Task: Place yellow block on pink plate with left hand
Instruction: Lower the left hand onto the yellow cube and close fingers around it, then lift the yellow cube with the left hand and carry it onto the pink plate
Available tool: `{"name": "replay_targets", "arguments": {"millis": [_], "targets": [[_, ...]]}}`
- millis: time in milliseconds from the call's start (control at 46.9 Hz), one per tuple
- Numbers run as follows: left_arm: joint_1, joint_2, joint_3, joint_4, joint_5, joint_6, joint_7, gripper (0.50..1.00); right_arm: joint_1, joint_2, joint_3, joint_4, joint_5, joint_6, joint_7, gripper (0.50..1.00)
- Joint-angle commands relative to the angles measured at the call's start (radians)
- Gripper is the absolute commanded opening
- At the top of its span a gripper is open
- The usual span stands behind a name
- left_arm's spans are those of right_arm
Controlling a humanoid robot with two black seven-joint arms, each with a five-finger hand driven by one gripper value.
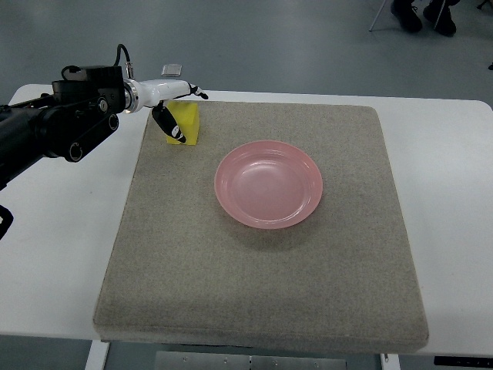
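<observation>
The left hand [176,108] reaches in from the left edge of the white tabletop [62,231] to the far left corner of the grey felt mat [262,277]. Its white, black-tipped fingers [168,123] curl around the yellow block [189,123], one finger over the top and another down its near face, but the block is not yet grasped. The block sits at that far left corner of the mat. The pink plate [269,183] lies near the mat's middle, apart from the block and holding nothing.
</observation>
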Motion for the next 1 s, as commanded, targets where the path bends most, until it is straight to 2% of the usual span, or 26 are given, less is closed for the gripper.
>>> {"name": "replay_targets", "arguments": {"millis": [0,171,256,534,683,982], "targets": [[-0.001,0.000,0.000,0.000,0.000,0.000,0.002,0.851,0.000,0.000,0.000,0.000,0.000,-0.001,0.000,0.924],[-0.001,0.000,0.014,0.003,0.001,0.000,0.000,0.718,0.000,0.000,0.000,0.000,0.000,0.000,0.000,0.924],[-0.003,0.000,0.017,0.011,0.001,0.002,0.000,0.690,0.000,0.000,0.000,0.000,0.000,0.000,0.000,0.924],[-0.029,0.012,0.015,0.003,-0.002,0.002,0.000,0.521,0.000,0.000,0.000,0.000,0.000,0.000,0.000,0.924],[-0.049,0.032,0.015,-0.027,-0.014,-0.003,-0.003,0.500,0.000,0.000,0.000,0.000,0.000,0.000,0.000,0.924],[-0.071,0.141,0.014,-0.368,-0.026,-0.015,-0.005,0.500,0.000,0.000,0.000,0.000,0.000,0.000,0.000,0.924]]}}
